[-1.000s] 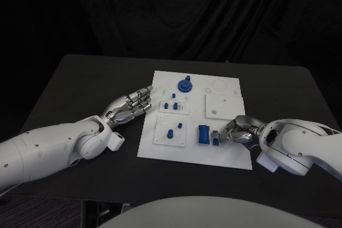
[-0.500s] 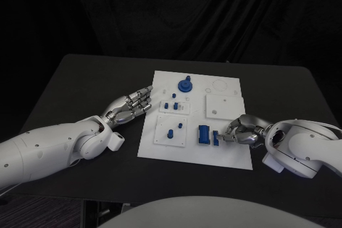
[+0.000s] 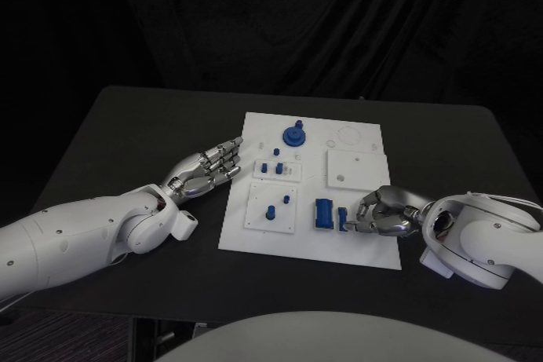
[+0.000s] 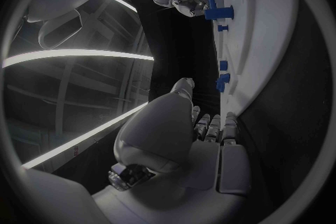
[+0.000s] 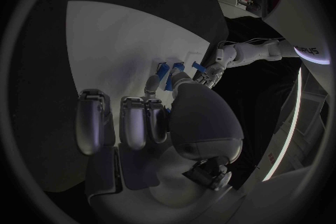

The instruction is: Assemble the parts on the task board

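A white task board [image 3: 351,244] is seen on a black worktop [image 3: 136,126]. The right hand [image 3: 384,211] is placed at the board's near right edge, fingers curled beside a blue block [image 3: 325,214] and a small blue part [image 3: 343,219]; whether that part is pinched cannot be told. The left hand [image 3: 209,168] is held released, fingers apart, just off the board's left edge. Seating this small part is judged the step in hand; fine alignment would be needed next
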You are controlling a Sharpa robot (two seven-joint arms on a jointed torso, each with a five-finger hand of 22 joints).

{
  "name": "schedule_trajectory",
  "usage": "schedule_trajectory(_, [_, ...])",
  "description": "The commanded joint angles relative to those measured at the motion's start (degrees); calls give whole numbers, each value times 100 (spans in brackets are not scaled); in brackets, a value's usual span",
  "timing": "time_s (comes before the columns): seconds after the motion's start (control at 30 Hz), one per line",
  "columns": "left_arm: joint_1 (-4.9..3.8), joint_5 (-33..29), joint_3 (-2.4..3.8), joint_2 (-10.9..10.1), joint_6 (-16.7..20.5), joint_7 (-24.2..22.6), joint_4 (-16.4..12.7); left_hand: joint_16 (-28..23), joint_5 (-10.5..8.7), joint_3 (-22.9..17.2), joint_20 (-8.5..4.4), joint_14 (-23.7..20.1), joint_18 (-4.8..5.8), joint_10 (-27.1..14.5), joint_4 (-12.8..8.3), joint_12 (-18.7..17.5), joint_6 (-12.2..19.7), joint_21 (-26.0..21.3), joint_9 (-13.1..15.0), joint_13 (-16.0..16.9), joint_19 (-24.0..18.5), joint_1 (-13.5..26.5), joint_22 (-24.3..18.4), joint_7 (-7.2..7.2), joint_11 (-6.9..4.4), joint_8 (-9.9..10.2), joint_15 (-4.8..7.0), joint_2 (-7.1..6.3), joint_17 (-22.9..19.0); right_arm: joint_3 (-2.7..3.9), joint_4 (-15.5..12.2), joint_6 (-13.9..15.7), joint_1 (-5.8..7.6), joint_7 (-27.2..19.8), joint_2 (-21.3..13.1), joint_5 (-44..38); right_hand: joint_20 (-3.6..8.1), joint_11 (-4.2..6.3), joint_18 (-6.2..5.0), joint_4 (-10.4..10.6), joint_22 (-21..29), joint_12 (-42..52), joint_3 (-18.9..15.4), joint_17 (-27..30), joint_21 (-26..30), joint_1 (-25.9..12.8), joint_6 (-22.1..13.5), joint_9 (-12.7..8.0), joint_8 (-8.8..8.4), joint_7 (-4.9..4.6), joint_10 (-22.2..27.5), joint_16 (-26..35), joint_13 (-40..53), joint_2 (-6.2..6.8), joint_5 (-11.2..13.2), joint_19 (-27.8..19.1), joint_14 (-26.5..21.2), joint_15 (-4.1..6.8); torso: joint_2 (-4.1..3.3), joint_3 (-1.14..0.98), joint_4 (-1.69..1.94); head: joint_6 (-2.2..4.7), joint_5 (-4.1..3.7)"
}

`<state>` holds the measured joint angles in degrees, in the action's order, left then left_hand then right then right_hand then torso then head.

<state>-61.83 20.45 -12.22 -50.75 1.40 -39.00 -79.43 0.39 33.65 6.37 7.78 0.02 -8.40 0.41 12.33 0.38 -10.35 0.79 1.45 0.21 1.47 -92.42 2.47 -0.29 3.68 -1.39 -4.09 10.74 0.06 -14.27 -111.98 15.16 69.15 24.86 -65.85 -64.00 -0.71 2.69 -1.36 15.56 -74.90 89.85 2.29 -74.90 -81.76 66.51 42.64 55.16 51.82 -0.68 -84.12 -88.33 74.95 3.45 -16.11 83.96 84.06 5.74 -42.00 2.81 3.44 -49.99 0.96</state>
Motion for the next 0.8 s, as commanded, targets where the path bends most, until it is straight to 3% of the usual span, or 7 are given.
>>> schedule_trajectory(0.03, [15,11,1,-1,-60,-397,-11,-39,-8,-41,54,-2,60,6,-3,-25,10,22,6,-7,4,31,6,42,32,-15,-43,42,-6,0,-21,-88,-19,-155,-1,-230,38,41,-76,37,-1230,15,-24,-1024,-15,-46,-49,19,29,-1,-588,-6,1505,43,-14,191,495,49,2,0,-2,-1,8])
schedule_trajectory(0.37, [20,11,1,-8,-60,-395,-13,-39,-8,-41,54,-2,60,6,-3,-25,10,22,6,-7,4,31,6,42,32,-15,-43,42,-6,0,-54,-155,-30,-184,-3,-350,39,43,-76,35,-1230,15,-27,-1025,-16,-41,-61,48,47,2,-588,-6,1505,60,-17,192,495,50,-2,3,11,-1,8])
schedule_trajectory(0.8, [23,11,1,-15,-57,-391,-22,-39,-14,-48,62,-2,56,7,-11,-25,8,23,5,-7,6,38,8,44,32,-14,-46,41,-6,0,-12,-244,-41,-135,30,-422,47,56,-76,-32,-1231,15,20,-1026,-16,102,-110,219,170,19,-588,-6,1505,76,-23,191,494,59,-3,5,2,-1,24])
